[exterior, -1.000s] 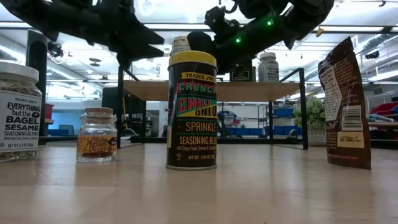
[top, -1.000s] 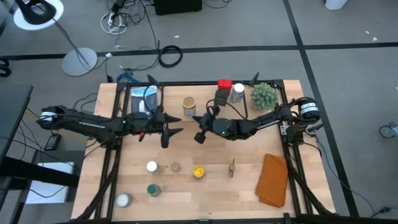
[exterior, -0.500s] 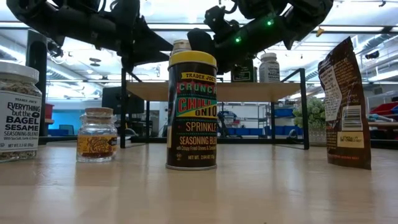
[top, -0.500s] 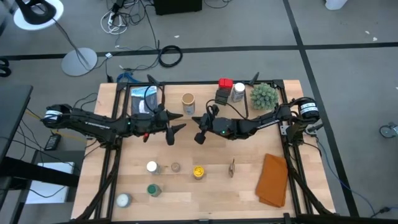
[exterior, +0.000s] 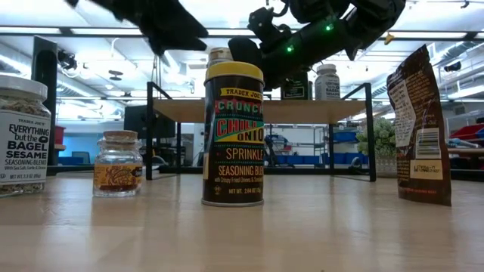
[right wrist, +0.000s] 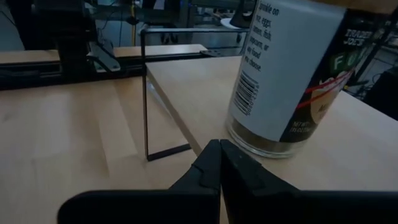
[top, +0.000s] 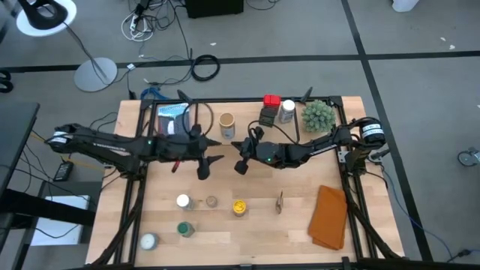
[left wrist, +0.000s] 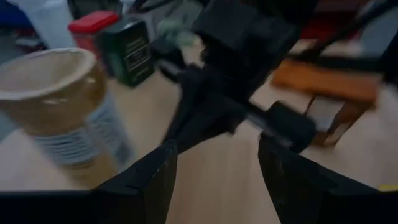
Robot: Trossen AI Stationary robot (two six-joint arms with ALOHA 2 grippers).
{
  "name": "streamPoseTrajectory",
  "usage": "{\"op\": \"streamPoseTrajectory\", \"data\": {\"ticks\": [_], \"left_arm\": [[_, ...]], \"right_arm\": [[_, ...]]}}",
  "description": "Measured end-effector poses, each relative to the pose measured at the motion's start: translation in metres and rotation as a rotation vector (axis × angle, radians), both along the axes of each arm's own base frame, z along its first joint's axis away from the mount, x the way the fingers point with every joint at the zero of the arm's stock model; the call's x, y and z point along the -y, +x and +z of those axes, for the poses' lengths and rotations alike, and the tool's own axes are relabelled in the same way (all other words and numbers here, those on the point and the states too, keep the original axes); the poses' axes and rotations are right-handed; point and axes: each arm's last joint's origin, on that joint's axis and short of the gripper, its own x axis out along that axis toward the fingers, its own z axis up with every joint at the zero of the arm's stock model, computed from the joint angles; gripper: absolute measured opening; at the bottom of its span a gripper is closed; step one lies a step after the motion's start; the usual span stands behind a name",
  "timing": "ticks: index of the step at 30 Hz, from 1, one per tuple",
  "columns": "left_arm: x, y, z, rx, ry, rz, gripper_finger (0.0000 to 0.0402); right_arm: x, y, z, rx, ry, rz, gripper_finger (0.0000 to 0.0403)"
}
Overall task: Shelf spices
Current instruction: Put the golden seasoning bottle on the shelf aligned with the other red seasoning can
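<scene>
- Shelf [top: 247, 124] stands along the far edge of the table [top: 255, 225] — pale plank on thin black legs, seen side-on in the low view [exterior: 302, 110].
- On the shelf: a tan-lidded jar [top: 228, 124] near its middle; toward the right end a red-lidded jar [top: 271, 101], a dark green tin [top: 268, 117] and a white-capped jar [top: 286, 112], clustered close together.
- Left gripper [top: 206, 158] hovers above the table just in front of the shelf, near the tan-lidded jar; fingers [left wrist: 149, 177] parted partway, nothing between them.
- Right gripper [top: 241, 159] hangs just beside the left one, fingers [right wrist: 214, 168] pressed together, empty; its wrist view looks at the tan-lidded jar [right wrist: 286, 74] on the plank.
- On the table near the front: a yellow-lidded tin [top: 239, 207], a small amber jar [top: 212, 202], a white-lidded jar [top: 183, 201], a green-lidded jar [top: 184, 229], a pale jar [top: 148, 241] and a brown pouch [top: 280, 202].
- Green plant [top: 318, 114] at the shelf's right end; orange cloth [top: 328, 216] at the table's right.
</scene>
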Motion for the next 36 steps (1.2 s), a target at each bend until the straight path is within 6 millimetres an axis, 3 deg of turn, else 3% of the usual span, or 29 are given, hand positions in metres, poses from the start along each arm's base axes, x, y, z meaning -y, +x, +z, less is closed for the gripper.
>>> {"op": "streamPoseTrajectory", "data": {"ticks": [8, 19, 24, 30, 33, 36], "left_arm": [[-0.026, 0.011, 0.038, -0.242, 0.017, 0.052, 0.0229], [-0.056, 0.042, 0.027, -0.437, -0.014, 0.071, 0.0229], [-0.066, 0.044, 0.021, -0.462, -0.005, 0.099, 0.0229], [-0.078, 0.043, 0.024, -0.446, 0.032, 0.174, 0.0229], [-0.08, 0.042, 0.023, -0.451, 0.031, 0.189, 0.0229], [-0.079, 0.043, 0.023, -0.449, 0.015, 0.167, 0.0229]], "right_arm": [[0.0, 0.0, 0.0, -0.013, -0.032, -0.009, 0.0002], [0.013, -0.003, 0.002, -0.021, -0.115, -0.23, 0.0002], [0.023, -0.001, 0.004, -0.031, -0.123, -0.129, 0.0001], [0.02, 0.001, 0.003, -0.028, -0.082, 0.039, 0.0001], [0.017, 0.001, 0.003, -0.04, -0.104, 0.019, 0.0001], [0.013, -0.001, 0.003, -0.048, -0.148, -0.122, 0.0001]]}}
